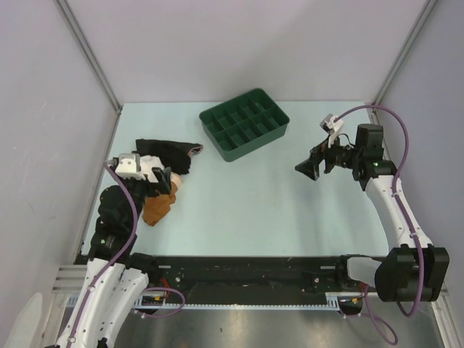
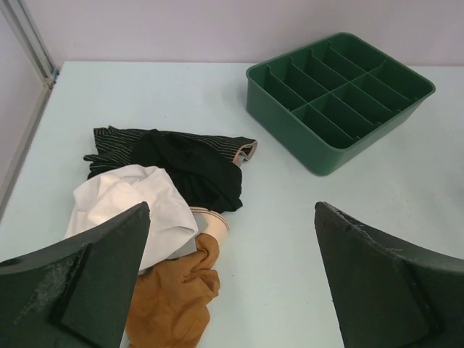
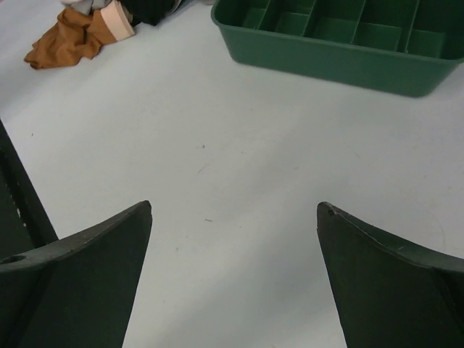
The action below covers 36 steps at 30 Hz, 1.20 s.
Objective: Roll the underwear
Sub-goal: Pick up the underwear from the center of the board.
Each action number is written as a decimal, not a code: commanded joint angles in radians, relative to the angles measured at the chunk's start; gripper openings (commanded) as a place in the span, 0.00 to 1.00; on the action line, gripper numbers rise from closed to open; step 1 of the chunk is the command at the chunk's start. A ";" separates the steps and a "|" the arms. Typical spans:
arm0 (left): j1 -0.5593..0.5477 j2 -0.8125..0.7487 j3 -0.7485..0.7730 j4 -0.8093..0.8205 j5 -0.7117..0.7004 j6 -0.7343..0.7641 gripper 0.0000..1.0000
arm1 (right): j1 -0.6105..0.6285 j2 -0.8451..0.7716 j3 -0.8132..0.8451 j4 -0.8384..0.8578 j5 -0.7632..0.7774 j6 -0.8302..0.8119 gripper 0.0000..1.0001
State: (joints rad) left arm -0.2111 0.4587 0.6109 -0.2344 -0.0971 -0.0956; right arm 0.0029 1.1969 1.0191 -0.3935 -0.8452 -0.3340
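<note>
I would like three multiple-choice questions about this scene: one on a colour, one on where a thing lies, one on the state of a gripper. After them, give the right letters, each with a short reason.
1. What colour is the compartment tray?
A. red
B. green
C. grey

2. Where does the underwear lie?
A. inside the tray
B. in the clothes pile, touching the black garment
C. alone near the right arm

3. How is the left gripper?
A. shut on the underwear
B. shut on the tray
C. open, holding nothing

Key: 1 B, its walls are green; 2 B, the white cloth lies against the black one; 3 C, its fingers stand wide apart with nothing between them.
</note>
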 commanded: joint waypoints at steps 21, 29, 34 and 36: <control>0.208 1.083 0.564 -0.325 -0.068 -0.208 0.67 | 0.058 -0.037 -0.021 -0.091 0.000 -0.212 1.00; 0.208 1.150 0.601 -0.370 -0.148 -0.161 0.25 | 0.095 -0.007 0.001 -0.119 0.040 -0.226 1.00; 0.207 1.031 0.596 -0.373 -0.203 -0.158 0.03 | 0.095 -0.003 0.004 -0.125 0.041 -0.224 1.00; 0.207 0.950 0.605 -0.384 -0.225 -0.158 0.02 | 0.097 0.001 0.007 -0.127 0.041 -0.226 1.00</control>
State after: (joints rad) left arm -0.0097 1.5810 1.1687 -0.6048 -0.2436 -0.2619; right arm 0.0925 1.1915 0.9829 -0.5152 -0.8112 -0.5472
